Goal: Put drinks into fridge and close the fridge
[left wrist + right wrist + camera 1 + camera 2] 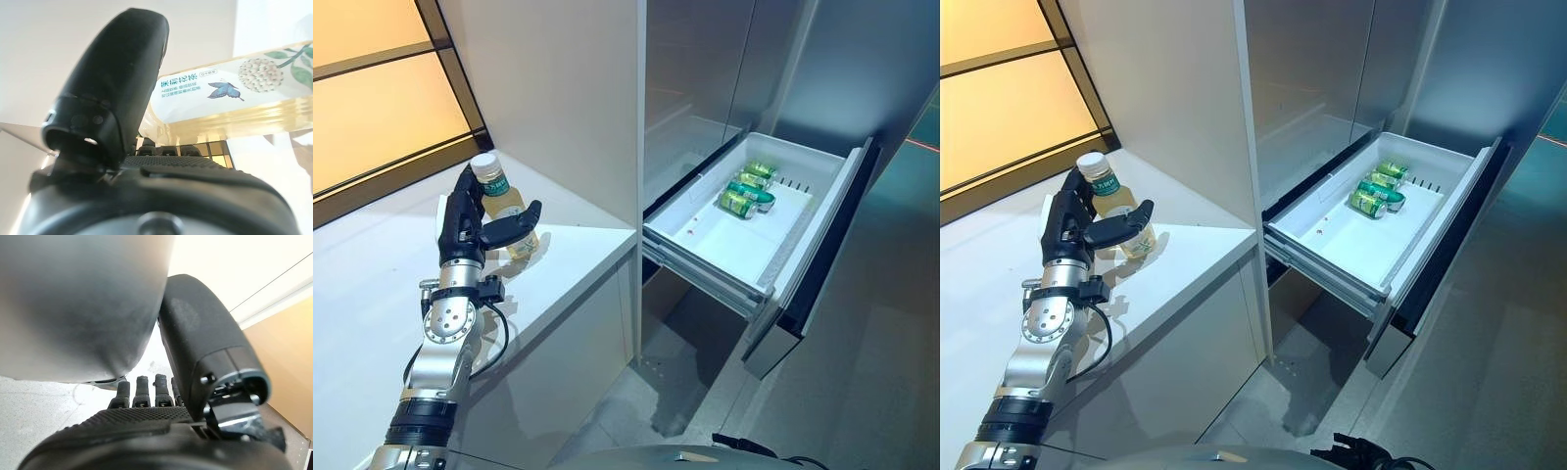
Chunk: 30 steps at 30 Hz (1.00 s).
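A clear bottle (501, 199) of pale yellow drink with a white cap stands upright on the white counter (573, 250) at my left. My left hand (463, 227) is open right at it, fingers straight up on the bottle's left side and thumb reaching across its front. In the left wrist view the bottle's label (230, 88) shows just past the thumb (122, 83). The fridge drawer (705, 245) is pulled out at the right, with green cans (747, 188) lying at its far end. My right hand (146, 426) shows in its own wrist view, open and empty.
A tall white cabinet wall (558, 88) stands between the counter and the grey fridge (705, 69). The drawer's dark front panel (822, 259) juts out over the grey floor (881, 372). An orange-lit window (372, 98) lies behind the counter.
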Tool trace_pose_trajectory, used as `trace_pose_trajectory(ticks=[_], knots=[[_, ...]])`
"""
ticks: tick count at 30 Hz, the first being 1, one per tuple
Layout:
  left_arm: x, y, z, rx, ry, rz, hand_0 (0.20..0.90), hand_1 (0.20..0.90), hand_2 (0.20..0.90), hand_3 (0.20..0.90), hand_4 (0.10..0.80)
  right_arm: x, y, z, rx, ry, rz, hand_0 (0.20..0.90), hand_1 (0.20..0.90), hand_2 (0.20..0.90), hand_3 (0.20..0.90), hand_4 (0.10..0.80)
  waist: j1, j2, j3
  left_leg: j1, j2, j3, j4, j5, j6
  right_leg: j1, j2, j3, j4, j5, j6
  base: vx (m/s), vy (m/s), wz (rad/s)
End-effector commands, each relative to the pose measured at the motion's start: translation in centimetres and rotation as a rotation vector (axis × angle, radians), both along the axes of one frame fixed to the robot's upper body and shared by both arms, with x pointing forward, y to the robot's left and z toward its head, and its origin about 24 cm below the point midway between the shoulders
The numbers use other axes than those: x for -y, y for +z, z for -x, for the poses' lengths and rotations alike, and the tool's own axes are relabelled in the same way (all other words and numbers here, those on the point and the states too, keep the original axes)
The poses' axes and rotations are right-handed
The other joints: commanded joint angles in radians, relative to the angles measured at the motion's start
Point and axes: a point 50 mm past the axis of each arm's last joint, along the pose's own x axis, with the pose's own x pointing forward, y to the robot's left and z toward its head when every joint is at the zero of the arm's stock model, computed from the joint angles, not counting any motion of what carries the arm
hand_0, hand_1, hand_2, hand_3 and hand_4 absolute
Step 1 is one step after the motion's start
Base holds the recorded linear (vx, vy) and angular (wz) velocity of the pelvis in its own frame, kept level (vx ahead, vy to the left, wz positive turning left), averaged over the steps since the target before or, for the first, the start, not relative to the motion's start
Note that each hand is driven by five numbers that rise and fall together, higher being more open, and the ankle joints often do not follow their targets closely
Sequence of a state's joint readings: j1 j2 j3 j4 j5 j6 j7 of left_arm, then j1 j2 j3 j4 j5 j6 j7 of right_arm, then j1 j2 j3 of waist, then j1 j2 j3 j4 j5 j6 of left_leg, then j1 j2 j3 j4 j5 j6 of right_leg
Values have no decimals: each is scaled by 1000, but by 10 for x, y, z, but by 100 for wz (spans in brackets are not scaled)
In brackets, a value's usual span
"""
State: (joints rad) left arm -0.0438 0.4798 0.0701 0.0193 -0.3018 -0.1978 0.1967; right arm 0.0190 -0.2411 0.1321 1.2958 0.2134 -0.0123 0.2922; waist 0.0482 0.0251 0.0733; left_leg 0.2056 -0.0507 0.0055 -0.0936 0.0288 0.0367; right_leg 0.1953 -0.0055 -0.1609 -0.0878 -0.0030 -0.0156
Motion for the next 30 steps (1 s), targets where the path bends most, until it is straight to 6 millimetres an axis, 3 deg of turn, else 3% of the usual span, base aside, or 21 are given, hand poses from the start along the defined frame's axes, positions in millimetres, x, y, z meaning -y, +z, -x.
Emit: trace_pose_trajectory(ticks=[1,23,24,25,26,27,30], knots=[[8,59,-14,280,-38,-83,900,900,900,900,800,-7,-3,7,-40,31,-22,900,900,900,900,800,-5,16,-3,6,-12,66,14,-96,22,-41,-49,-7,134,-73,79,49,13,-6],[3,56,-14,276,-3,-81,900,900,900,900,800,-4,-3,7,-39,22,-14,900,900,900,900,800,-14,17,19,3,-27,61,54,-124,45,-70,-57,17,200,-94,83,42,20,-3],[2,56,-13,280,-3,-76,832,832,832,820,720,-4,-3,7,-40,21,-13,900,900,900,900,800,-14,17,19,3,-27,61,55,-125,45,-70,-57,17,201,-94,83,29,27,-4],[3,57,-13,285,-2,-74,587,587,587,535,435,-4,-3,7,-40,22,-12,900,900,900,900,800,-15,16,20,2,-28,61,57,-126,46,-72,-57,19,204,-94,83,23,25,-5],[3,57,-13,291,-4,-71,481,481,481,411,311,-3,-3,8,-39,22,-12,900,900,900,900,800,-15,16,21,2,-29,59,59,-127,47,-75,-57,21,206,-94,84,22,24,-6],[3,58,-13,298,-4,-69,300,300,300,200,100,-3,-3,8,-39,22,-12,900,900,900,900,800,-15,15,21,1,-30,59,60,-128,48,-76,-57,23,208,-95,85,21,21,-8],[5,59,-12,309,-4,-63,300,300,300,200,100,-3,-2,8,-35,21,-10,900,900,900,900,800,-16,14,23,1,-31,56,62,-130,50,-79,-57,27,211,-94,86,16,16,-8]])
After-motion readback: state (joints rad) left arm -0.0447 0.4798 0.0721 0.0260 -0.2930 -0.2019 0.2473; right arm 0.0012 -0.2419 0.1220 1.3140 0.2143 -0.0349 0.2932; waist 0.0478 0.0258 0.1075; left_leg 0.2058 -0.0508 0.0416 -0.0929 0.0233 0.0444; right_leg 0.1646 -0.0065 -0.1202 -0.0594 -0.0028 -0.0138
